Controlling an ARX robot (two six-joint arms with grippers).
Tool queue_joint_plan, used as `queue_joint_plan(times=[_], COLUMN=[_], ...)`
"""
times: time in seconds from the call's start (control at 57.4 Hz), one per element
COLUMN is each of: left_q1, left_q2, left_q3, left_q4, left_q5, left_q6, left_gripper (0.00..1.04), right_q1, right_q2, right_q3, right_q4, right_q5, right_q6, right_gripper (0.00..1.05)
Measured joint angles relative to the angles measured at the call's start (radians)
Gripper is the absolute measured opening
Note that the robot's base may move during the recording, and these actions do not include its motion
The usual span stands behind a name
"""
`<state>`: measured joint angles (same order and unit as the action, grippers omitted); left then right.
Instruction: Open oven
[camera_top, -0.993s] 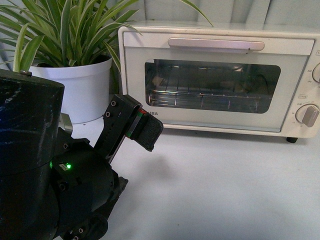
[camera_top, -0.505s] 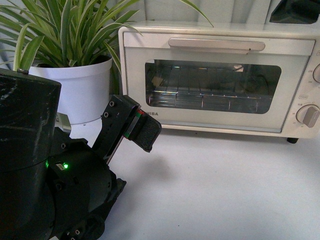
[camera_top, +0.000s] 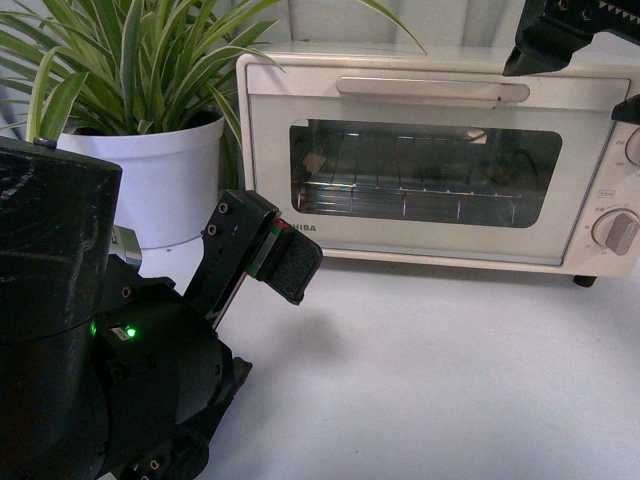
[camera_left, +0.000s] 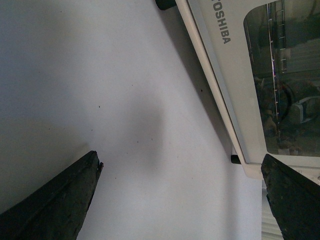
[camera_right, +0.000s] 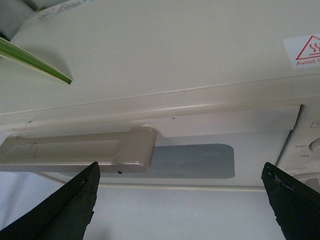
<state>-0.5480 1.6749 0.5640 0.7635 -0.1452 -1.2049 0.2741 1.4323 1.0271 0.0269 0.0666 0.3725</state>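
The cream-white oven (camera_top: 430, 160) stands at the back of the table with its glass door shut, the wire rack showing through the window. Its long bar handle (camera_top: 432, 89) runs across the top of the door. My right gripper (camera_top: 585, 75) hovers open above the oven's upper right corner. In the right wrist view that gripper (camera_right: 180, 170) looks down on the oven top (camera_right: 175, 50), with the handle's right end (camera_right: 80, 155) near one finger and nothing between the fingers. My left gripper (camera_top: 285, 262) hangs open and empty over the table (camera_left: 125, 100), in front of the oven's lower left corner (camera_left: 220, 35).
A white pot (camera_top: 150, 170) with a long-leaved green plant stands left of the oven. Knobs (camera_top: 615, 230) sit on the oven's right panel. My left arm's black body (camera_top: 90, 350) fills the lower left. White tabletop (camera_top: 450, 370) spreads in front of the oven.
My right gripper has come into the front view at the top right and dropped lower over the oven's corner. The left arm has barely moved. The door stays shut.
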Motion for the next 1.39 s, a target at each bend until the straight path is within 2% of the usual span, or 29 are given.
queue_joint_plan(times=[0.645,1.115,1.394], left_q1=[0.000,0.000,0.002], left_q2=[-0.002,-0.002,-0.006], left_q3=[-0.001,-0.001,-0.003], left_q4=[-0.002,-0.002,-0.002], left_q5=[0.000,0.000,0.000], left_q6=[-0.001,-0.001,-0.002], left_gripper=[0.98,0.98,0.98], right_q1=[0.004,0.003,-0.001], right_q2=[0.046,0.085,0.100], right_q3=[0.044,0.094,0.119], right_q4=[-0.028,-0.069,-0.121], right_q5=[0.016,0.075,0.036], right_q6=[0.058,0.061,0.053], right_gripper=[0.95,0.95,0.95])
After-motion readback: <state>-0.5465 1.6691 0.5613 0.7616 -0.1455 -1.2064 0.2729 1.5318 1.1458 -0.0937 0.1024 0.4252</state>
